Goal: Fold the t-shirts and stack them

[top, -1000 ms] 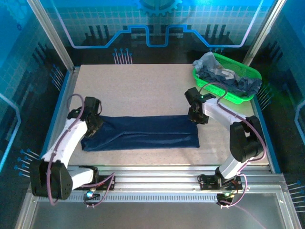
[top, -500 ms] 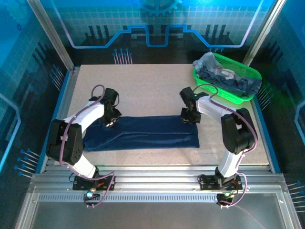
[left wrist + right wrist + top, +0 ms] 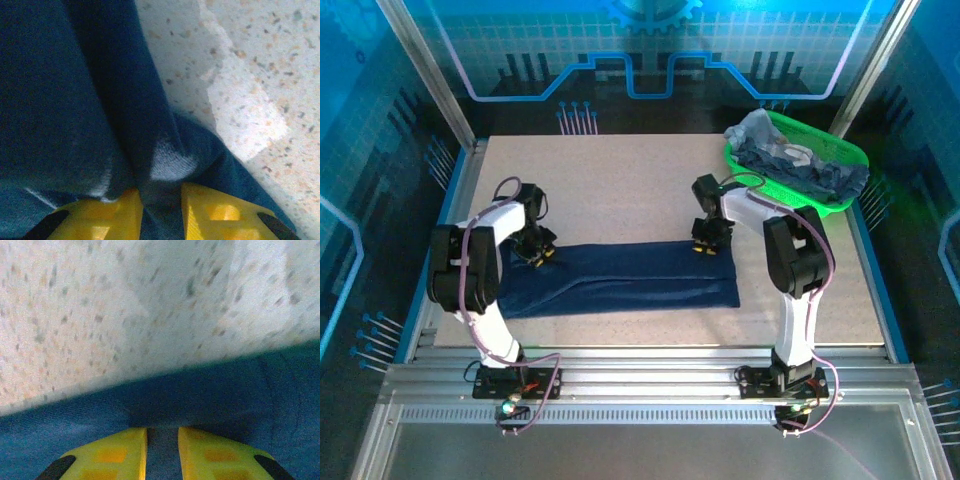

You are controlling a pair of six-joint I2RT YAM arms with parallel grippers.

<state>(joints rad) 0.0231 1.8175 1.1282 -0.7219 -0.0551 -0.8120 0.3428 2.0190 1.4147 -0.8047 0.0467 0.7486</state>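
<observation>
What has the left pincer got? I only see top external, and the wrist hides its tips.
Observer: In the left wrist view, the left pincer pinches a bunched ridge of the navy t-shirt between its yellow fingers.
Operator: Right one?
Observer: In the right wrist view, the right pincer has cloth in its narrow gap, near the shirt's far edge.
Operator: What's past that edge?
Observer: Speckled table lies right past it.
</observation>
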